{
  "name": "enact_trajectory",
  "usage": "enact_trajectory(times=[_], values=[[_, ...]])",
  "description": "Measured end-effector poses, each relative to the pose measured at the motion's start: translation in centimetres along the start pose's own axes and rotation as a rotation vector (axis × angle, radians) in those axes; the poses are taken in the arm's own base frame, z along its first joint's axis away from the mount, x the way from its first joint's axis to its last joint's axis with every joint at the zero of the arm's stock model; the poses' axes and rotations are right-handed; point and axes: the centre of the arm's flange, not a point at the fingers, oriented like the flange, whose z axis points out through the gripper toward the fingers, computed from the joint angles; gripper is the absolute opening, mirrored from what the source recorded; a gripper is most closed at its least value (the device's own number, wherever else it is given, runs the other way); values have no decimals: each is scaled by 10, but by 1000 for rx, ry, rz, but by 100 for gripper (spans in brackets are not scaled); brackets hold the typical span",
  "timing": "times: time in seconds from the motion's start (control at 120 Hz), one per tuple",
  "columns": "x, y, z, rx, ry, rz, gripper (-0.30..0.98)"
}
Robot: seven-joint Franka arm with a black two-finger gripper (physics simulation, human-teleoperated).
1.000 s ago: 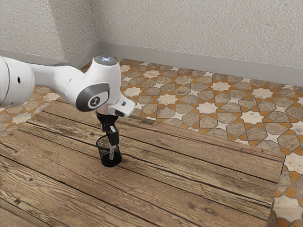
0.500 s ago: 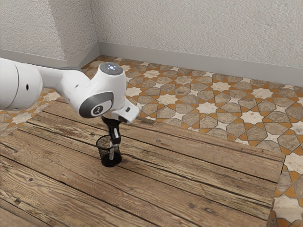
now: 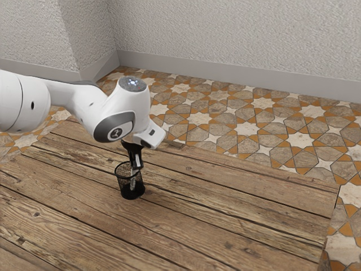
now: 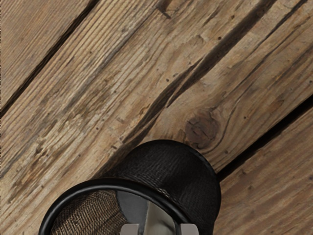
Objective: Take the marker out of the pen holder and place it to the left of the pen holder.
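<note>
The black mesh pen holder (image 3: 133, 194) stands upright on the wooden table (image 3: 225, 226), and the marker (image 3: 133, 183) is inside it, lower end down in the pen holder; at the pen holder's mouth, the gripper (image 3: 136, 167) is drawn in narrow, its two fingers holding the marker between them

Gripper (image 3: 136, 167) on marker (image 3: 133, 183) in hldr (image 3: 130, 195)

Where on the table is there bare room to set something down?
Bare planks lie between the pen holder and the table edge at the exterior view's right, and more stretch toward the camera. It's crowded at the holder: marker inside, gripper at its rim, arm above.
</note>
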Motion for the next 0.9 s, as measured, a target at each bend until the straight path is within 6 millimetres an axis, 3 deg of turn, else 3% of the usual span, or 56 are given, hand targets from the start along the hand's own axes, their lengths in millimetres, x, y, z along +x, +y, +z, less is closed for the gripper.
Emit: enact_trajectory(times=[0.117,0.233,0.4,0.525,0.575,0.617,0.667,0.817,0.9], values=[[-1,-1,-3,9,4,-5,-5],[-13,-15,-37,41,43,-43,-8],[-42,-43,-118,104,148,-144,-9],[-70,-63,-206,149,206,-242,-10],[-84,-72,-219,139,168,-293,-10],[-99,-83,-213,116,110,-345,-10],[-115,-96,-191,71,16,-406,-10],[-160,-133,-78,-117,-337,-567,-9],[-173,-134,-22,-208,-511,-601,-9]])
